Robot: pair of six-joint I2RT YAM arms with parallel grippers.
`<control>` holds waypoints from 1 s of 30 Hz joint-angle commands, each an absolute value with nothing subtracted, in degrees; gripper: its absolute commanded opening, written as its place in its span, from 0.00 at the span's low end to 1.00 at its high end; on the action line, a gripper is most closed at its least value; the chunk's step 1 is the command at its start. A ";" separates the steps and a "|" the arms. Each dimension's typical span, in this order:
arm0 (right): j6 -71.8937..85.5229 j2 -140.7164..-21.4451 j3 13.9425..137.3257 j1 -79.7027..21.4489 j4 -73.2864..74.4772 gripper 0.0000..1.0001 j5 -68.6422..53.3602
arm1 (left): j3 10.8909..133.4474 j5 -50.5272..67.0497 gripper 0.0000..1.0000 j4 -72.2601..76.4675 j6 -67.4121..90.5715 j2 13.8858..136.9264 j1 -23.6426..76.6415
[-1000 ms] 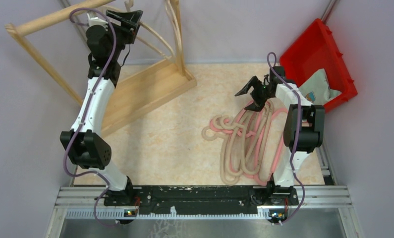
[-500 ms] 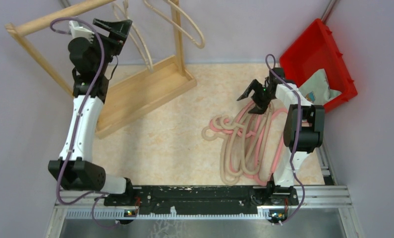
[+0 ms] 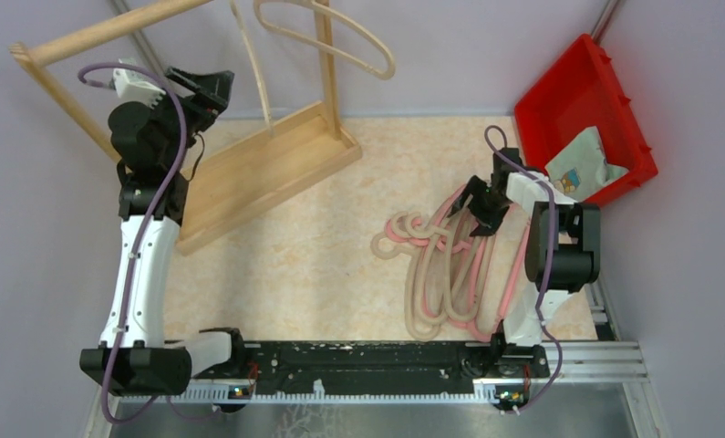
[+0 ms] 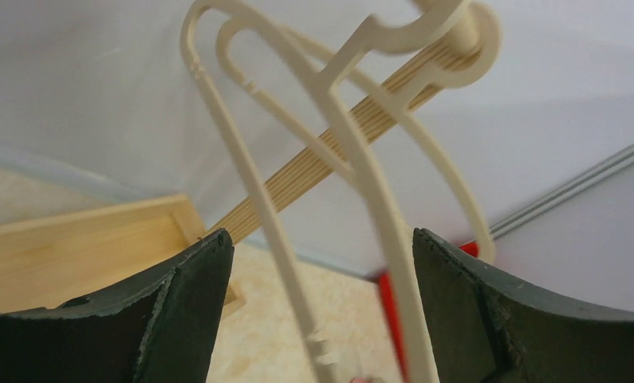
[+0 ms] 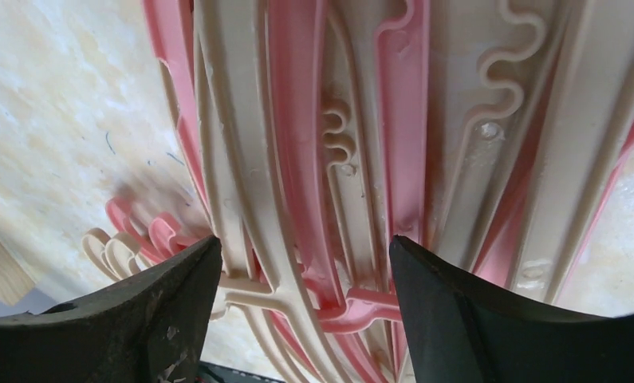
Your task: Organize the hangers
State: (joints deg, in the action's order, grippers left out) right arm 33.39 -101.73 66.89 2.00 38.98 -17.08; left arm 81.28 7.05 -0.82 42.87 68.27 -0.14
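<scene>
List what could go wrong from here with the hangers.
1. The pile of hangers is interlaced, pink through beige. The right gripper, open just above it, may pinch two or drag neighbours along.
2. The left gripper is open close to the hung hangers. A bump could knock them off the pole.

a light wooden rack point(image 3: 249, 173) fills the 10 o'clock corner, its flat tray base lying at an angle on the mottled beige tabletop point(image 3: 313, 255); a round pole point(image 3: 103, 32) runs across its top, and an upright post point(image 3: 326, 73) rises from the tray's far end; at 2 o'clock a red plastic bin point(image 3: 568, 96) sits by the wall, with a pale printed packet point(image 3: 582, 164) lying in its near end; a black and silver rail point(image 3: 367, 360) spans the 6 o'clock edge.
</scene>
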 commanded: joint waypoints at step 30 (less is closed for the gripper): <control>34.40 -95.50 86.31 -1.45 48.78 0.00 -23.47 | 65.79 20.78 0.84 -11.91 30.66 57.40 -0.41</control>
State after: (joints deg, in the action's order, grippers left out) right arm 33.26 -103.07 75.53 -0.32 43.55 -17.30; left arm 67.90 13.13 -11.99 32.67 58.57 -0.14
